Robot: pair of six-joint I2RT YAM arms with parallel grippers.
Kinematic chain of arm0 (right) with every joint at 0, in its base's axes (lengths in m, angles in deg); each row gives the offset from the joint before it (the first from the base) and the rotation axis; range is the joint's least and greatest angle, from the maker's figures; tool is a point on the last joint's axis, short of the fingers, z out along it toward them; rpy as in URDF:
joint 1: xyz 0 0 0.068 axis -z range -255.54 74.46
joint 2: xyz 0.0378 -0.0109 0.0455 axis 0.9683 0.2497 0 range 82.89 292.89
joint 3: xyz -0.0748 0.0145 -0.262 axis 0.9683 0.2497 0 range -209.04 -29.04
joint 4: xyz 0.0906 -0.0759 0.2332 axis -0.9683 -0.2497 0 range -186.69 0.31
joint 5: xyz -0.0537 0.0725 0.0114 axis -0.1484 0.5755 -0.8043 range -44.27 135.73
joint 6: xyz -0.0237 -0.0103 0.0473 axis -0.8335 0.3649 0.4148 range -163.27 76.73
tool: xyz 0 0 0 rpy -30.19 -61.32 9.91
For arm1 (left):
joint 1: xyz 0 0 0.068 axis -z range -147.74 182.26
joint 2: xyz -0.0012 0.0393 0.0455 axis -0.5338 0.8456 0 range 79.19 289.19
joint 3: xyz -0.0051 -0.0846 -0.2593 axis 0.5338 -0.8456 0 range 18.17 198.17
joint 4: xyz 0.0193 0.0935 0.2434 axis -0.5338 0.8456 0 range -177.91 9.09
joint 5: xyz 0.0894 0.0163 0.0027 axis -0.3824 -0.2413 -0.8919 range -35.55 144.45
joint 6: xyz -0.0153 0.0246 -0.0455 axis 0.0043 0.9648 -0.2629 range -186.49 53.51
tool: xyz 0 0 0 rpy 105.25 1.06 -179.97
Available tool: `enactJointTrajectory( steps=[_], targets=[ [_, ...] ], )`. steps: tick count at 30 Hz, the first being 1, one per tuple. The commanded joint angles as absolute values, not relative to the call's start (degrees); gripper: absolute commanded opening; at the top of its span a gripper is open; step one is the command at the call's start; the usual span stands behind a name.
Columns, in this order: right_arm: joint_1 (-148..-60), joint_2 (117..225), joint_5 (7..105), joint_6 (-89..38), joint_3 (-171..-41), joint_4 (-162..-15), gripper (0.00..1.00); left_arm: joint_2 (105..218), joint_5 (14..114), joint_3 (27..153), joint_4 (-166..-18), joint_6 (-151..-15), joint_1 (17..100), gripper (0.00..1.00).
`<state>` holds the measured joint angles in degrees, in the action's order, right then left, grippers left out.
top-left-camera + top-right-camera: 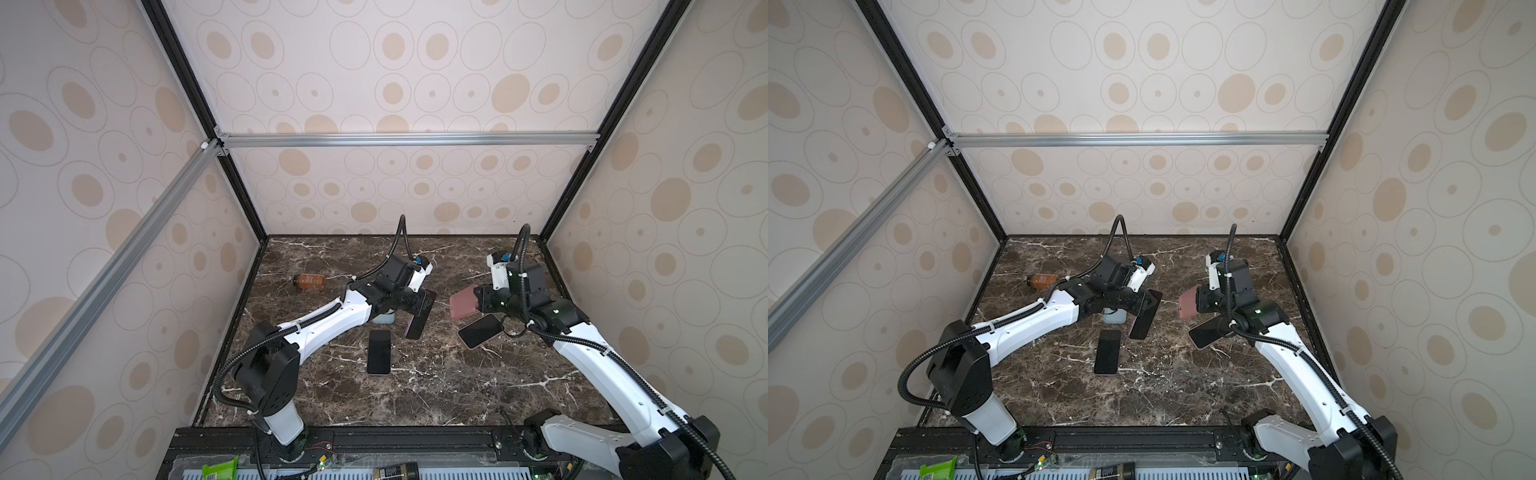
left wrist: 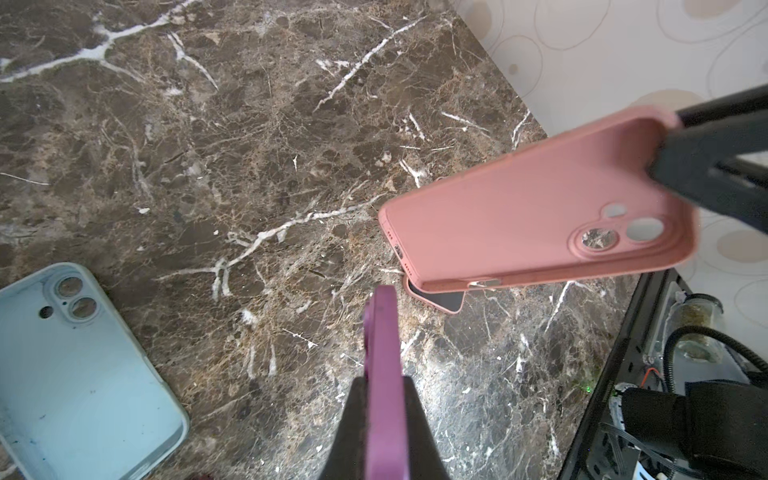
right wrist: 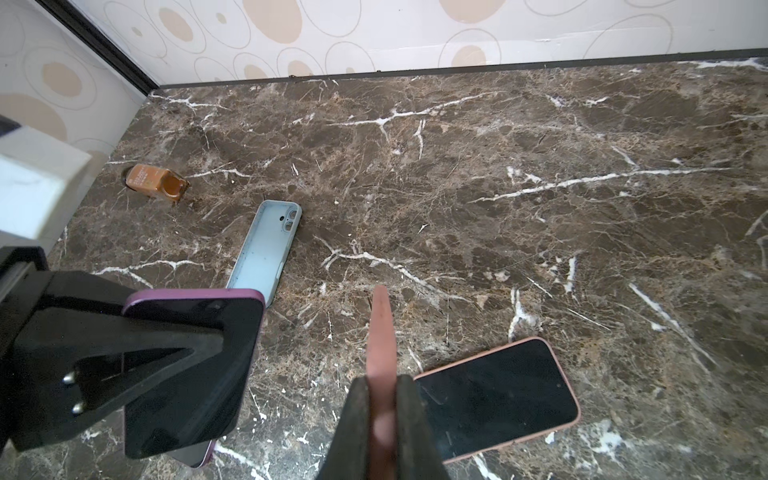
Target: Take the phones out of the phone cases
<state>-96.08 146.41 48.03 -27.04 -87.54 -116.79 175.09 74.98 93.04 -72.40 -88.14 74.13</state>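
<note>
On the marble table [image 1: 415, 395], your right tool [image 3: 382, 386] clamps the empty pink case [image 2: 540, 216], its phone [image 3: 494, 395] lying freed just beneath; your left tool [image 2: 384, 386] pinches the purple-cased phone [image 3: 199, 407], seemingly raised for stripping.

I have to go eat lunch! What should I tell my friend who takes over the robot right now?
Left gripper: shut on the purple-edged phone.
Right gripper: shut on the empty pink case.
On the table: pink phone screen up, empty blue case, a dark phone.
Done: pink and blue cases are empty.
Left: probably free the purple one; whether it sits in a case is unclear.
</note>
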Motion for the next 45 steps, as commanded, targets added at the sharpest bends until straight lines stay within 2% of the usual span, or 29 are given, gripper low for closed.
enactJointTrajectory(
  steps=[1, 4, 14, 22, 26, 36, 45],
  targets=[
    [-95.9, 144.4, 50.4, -24.1, -85.4, -114.1, 0.0, 172.9, 78.9, 89.0, -80.3, -94.8, 73.8, 0.0],
    [-95.8, 142.8, 51.6, -22.8, -83.8, -113.4, 0.0, 171.5, 78.7, 85.9, -82.6, -98.2, 73.9, 0.0],
    [-95.7, 142.9, 65.6, -23.3, -83.5, -115.9, 0.0, 167.9, 79.2, 76.0, -87.3, -108.1, 73.9, 0.0],
    [-95.7, 143.5, 61.3, -25.1, -85.1, -125.3, 0.0, 168.5, 86.6, 71.0, -94.7, -117.8, 72.6, 0.0],
    [-95.7, 144.4, 61.4, -24.7, -85.4, -126.8, 0.0, 169.4, 87.0, 71.9, -93.1, -119.7, 71.4, 0.0],
    [-95.7, 142.6, 68.6, -21.9, -80.7, -120.7, 0.0, 173.8, 85.0, 72.1, -90.7, -118.7, 70.8, 0.0],
    [-95.7, 141.2, 66.5, -17.8, -76.5, -119.2, 0.0, 176.5, 86.1, 71.0, -92.4, -119.5, 70.8, 0.0]
  ],
)
